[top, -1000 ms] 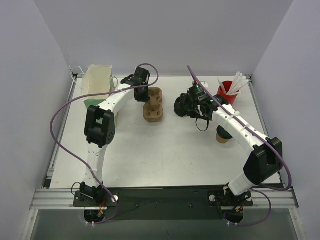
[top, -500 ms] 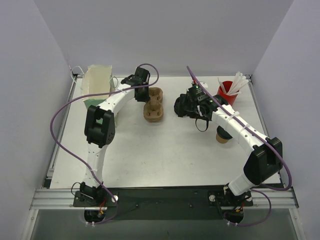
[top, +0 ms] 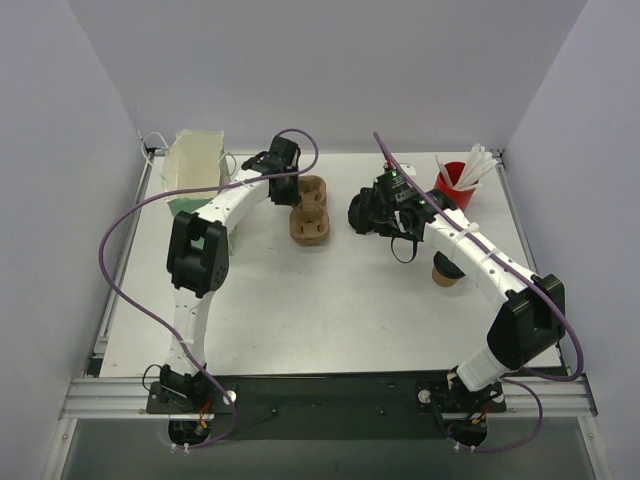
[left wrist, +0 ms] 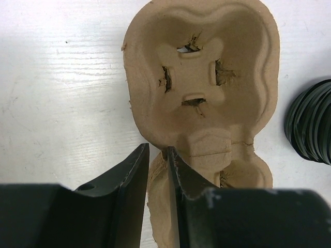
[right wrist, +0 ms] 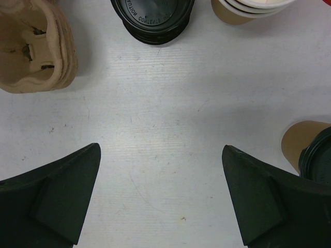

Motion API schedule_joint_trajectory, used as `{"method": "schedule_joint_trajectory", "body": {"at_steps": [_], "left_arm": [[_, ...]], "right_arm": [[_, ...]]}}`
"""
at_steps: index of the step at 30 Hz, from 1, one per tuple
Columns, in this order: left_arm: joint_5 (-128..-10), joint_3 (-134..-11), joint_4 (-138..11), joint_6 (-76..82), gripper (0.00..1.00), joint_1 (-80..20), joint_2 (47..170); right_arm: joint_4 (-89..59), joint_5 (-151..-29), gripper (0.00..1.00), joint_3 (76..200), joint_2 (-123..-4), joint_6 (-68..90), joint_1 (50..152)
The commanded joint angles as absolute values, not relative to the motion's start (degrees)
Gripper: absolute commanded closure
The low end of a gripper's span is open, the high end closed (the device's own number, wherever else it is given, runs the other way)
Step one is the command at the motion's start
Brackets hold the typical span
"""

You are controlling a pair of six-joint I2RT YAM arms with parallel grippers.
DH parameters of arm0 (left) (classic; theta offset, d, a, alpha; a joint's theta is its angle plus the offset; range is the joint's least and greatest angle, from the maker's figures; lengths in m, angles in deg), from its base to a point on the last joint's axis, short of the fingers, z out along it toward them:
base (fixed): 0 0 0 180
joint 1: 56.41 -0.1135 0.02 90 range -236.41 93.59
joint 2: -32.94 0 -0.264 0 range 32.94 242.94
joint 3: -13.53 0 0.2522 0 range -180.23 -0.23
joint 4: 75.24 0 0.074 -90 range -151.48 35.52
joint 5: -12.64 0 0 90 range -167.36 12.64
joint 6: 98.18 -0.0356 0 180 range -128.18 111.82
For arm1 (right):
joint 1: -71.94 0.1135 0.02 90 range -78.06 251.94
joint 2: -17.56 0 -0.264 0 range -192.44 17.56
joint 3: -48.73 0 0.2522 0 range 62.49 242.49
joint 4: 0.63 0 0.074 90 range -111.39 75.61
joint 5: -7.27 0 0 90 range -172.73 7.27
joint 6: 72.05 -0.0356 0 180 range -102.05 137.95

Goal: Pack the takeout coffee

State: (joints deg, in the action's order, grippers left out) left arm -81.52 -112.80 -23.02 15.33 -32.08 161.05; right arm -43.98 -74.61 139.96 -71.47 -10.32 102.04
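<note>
The takeout coffee (right wrist: pixel 309 152), a brown paper cup with a black lid, stands at the right edge of the right wrist view. From above, the coffee (top: pixel 443 272) is partly hidden under the right forearm. My right gripper (right wrist: pixel 161 146) hangs wide open over bare table, left of the coffee and apart from it. A tan pulp cup carrier (left wrist: pixel 201 88) lies at mid table (top: pixel 310 212). My left gripper (left wrist: pixel 158 147) is partly open around the carrier's rim near its neck, one finger outside and one inside the near well.
A stack of black lids (right wrist: pixel 152 15) and a stack of lidless tan cups (right wrist: pixel 248 9) sit beyond the right gripper. A red cup with white sticks (top: pixel 455 183) stands at the back right. An open paper bag (top: pixel 195 160) stands at the back left.
The left gripper shifted slightly and the carrier's near end swung a little to the right with it. The right arm has not moved.
</note>
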Motion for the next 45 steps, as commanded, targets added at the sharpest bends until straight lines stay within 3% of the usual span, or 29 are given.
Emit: {"method": "schedule_joint_trajectory", "body": {"at_steps": [1,24,45], "left_arm": [[-80.26,-110.97,-24.21,15.37,0.69,-31.54,156.43],[-80.61,-112.64,-22.20,15.90,0.69,-31.01,157.74],[-82.37,-115.80,-20.53,14.32,0.76,-31.28,161.08]], "right_arm": [[-44.71,-73.32,0.03,141.07,-72.27,-10.44,102.52],[-44.63,-73.24,0.03,141.16,-72.44,-10.53,102.87],[-44.63,-72.97,0.03,140.89,-72.18,-10.53,102.87]]}}
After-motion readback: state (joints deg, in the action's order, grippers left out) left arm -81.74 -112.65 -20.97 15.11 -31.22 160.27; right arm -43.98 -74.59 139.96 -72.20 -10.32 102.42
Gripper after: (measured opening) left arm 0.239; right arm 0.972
